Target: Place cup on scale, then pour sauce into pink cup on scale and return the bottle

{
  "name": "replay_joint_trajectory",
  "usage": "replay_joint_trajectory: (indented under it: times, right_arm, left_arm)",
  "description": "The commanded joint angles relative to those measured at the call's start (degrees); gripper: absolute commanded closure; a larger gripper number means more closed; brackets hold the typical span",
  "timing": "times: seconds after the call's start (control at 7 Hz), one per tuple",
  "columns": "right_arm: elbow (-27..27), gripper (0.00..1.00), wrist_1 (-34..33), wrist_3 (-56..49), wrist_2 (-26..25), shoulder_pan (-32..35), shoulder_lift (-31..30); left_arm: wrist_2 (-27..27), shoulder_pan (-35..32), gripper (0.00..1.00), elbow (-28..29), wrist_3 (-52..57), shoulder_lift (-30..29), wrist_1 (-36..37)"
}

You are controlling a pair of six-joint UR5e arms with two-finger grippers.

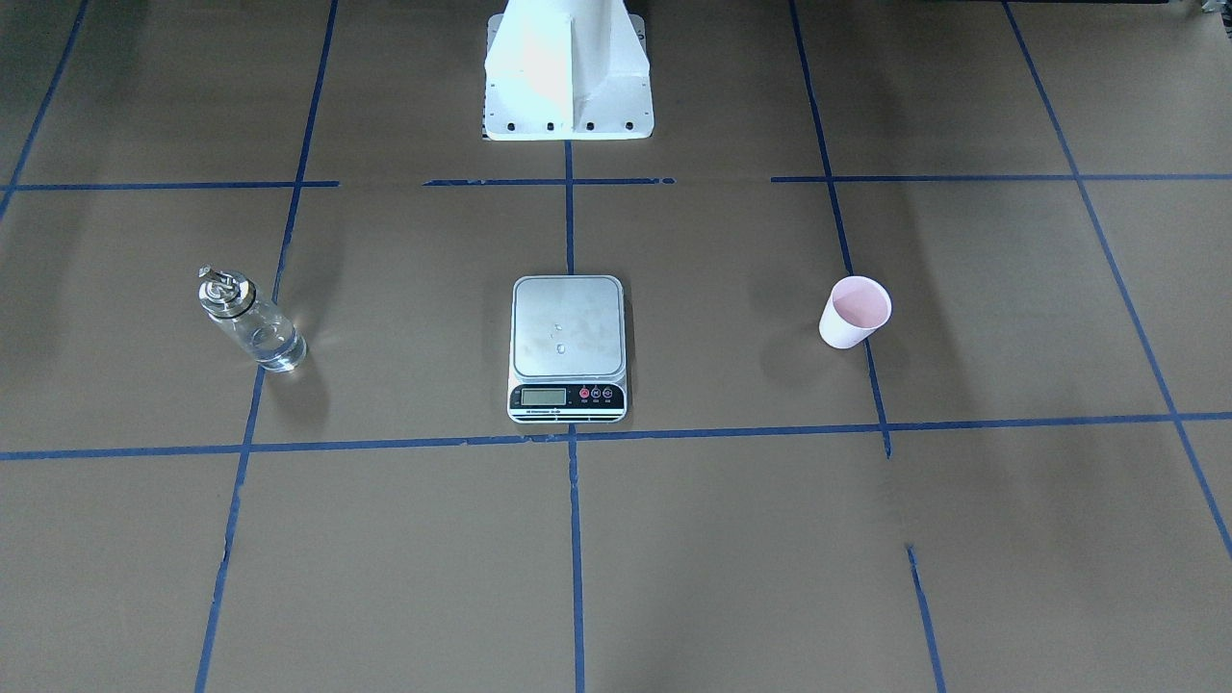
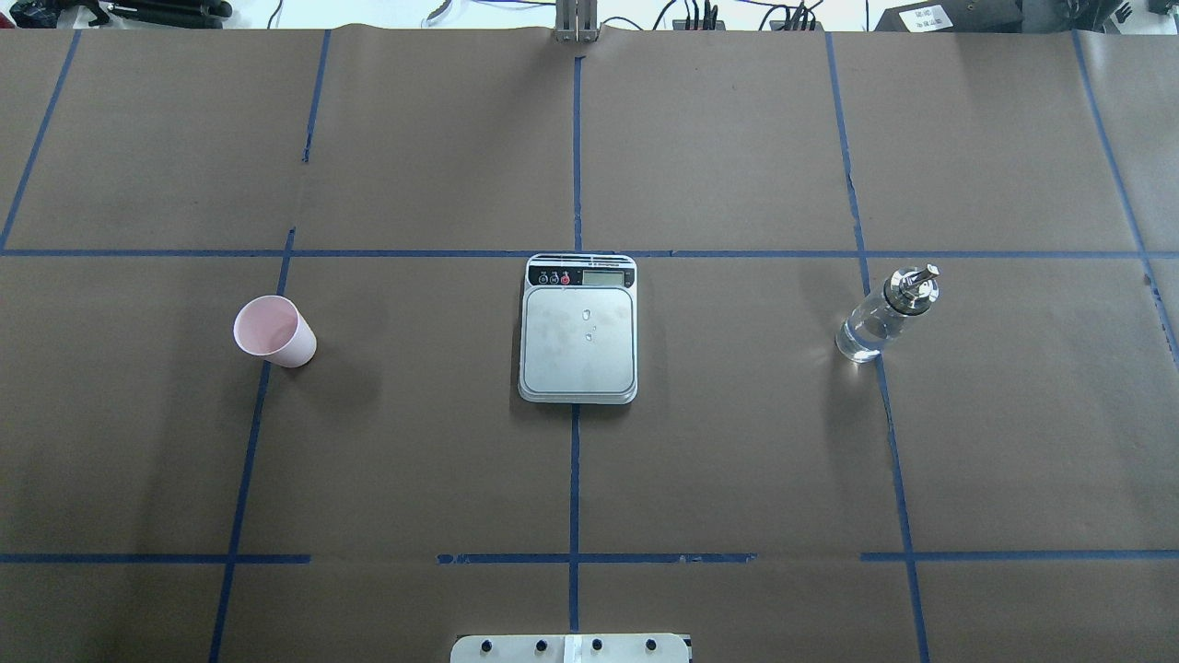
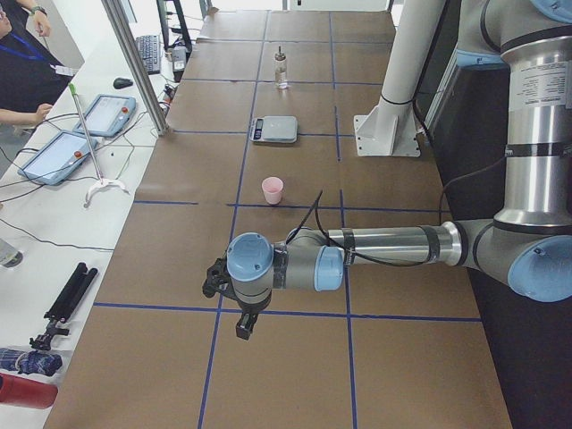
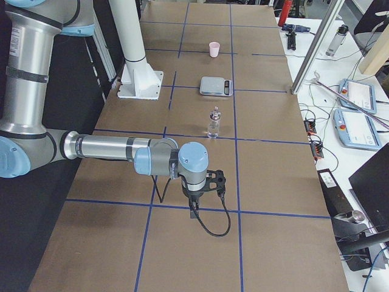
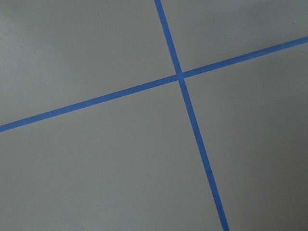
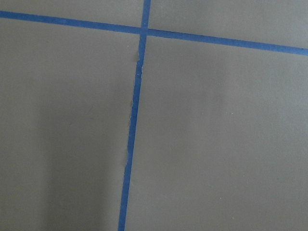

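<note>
Claws hang well apart from cup, scale and bottle

The left claw (image 3: 242, 329) hangs over the brown table (image 2: 414, 442) and points down, close to a cross of blue tape (image 5: 180, 77). It shows only from the side, so it is not clear if its fingers are spread or pressed together. Beyond it the pink cup (image 2: 274, 331) stands upright on the table. Farther off is the scale (image 2: 578, 331), and farthest is the bottle (image 2: 884, 313) with clear sauce (image 2: 861, 339) inside. The right claw (image 4: 194, 213) hangs at the other end of the table, and its fingers are just as hard to read. Nearest to it is the bottle, then the scale, then the cup. A few small drops (image 2: 588, 318) lie on the scale's grey top.
</note>
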Motion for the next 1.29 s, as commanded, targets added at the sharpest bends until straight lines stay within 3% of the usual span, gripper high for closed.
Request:
replay_joint_trajectory:
  times: [0.0,0.43,0.71,1.14]
  right_arm:
    - [0.00,0.00,0.02,0.00,0.01,0.00,-0.01]
    - [0.17,0.00,0.02,0.00,0.01,0.00,-0.01]
    - [0.17,0.00,0.02,0.44,0.09,-0.09,0.17]
    - [-0.27,0.00,-0.07,0.44,4.29,-0.18,-0.09]
  left_arm:
    - [0.00,0.18,0.00,-0.15,0.09,-0.21,-0.09]
    - [-0.18,0.18,0.00,-0.77,0.17,-0.21,-0.44]
    - [0.35,0.18,0.00,-1.03,-0.35,-0.21,-5.43]
    - [0.53,0.18,0.00,-0.42,-0.26,-1.17,-21.48]
